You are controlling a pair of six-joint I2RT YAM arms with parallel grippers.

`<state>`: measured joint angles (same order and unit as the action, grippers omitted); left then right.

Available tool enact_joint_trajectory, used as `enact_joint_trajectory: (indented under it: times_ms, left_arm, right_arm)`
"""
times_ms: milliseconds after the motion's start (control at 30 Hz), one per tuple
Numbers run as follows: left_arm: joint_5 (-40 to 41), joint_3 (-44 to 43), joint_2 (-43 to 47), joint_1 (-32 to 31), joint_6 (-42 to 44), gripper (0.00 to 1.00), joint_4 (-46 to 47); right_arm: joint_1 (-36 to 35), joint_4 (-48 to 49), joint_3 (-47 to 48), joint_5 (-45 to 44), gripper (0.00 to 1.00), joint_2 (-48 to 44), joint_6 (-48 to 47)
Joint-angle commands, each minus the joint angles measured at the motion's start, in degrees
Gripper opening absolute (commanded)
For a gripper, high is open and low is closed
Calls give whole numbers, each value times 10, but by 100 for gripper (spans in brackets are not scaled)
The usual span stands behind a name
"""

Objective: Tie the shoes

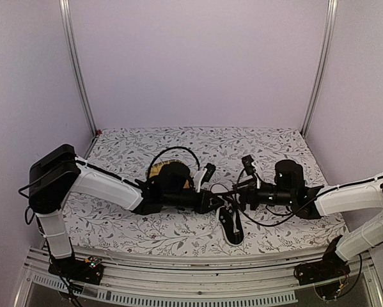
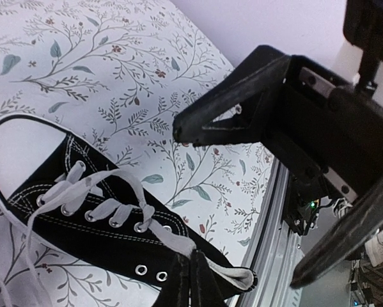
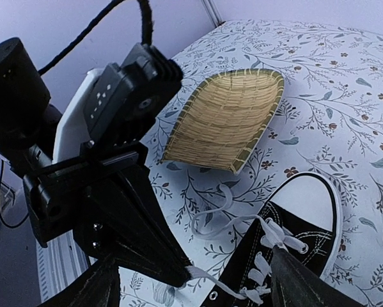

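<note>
The black shoe (image 2: 82, 220), with white laces and a white sole edge, lies on the floral tablecloth, and the top view shows the shoe (image 1: 231, 225) near the front edge. My left gripper (image 2: 190, 256) is shut on a white lace (image 2: 162, 240) that runs taut from the top eyelets. In the right wrist view the left gripper's fingers (image 3: 140, 230) pinch the lace (image 3: 207, 279) beside the shoe (image 3: 300, 240). My right gripper (image 3: 192, 256) stands open, its jaws wide on either side of the left fingers and nothing held. Both grippers meet just above the shoe, left gripper (image 1: 217, 203) and right gripper (image 1: 233, 196).
A yellow woven tray (image 3: 229, 118) lies behind the shoe, partly hidden under the left arm as the woven tray (image 1: 158, 171) in the top view. The table's metal front rail (image 2: 274, 211) runs close to the shoe's heel. Purple walls close in the table.
</note>
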<state>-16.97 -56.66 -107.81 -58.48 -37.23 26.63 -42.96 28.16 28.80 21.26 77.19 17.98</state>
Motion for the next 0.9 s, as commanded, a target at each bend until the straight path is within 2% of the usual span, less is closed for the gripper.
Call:
enact_joint_trajectory:
  times_ms: [0,433,667,867]
  left_arm:
    - [-14,-12,-16,13,-40,0,2]
    - [-23,-15,-24,23,-71,0,17]
    - [-25,-17,-24,22,-72,0,12]
    - [-28,-21,-29,22,-72,0,9]
  right_arm:
    - [-28,54,-11,-29,80,37,-59]
    - [-84,80,-5,-107,73,117,-82]
    - [-88,79,6,-175,56,130,-55]
    - [-90,86,9,-191,40,129,-41]
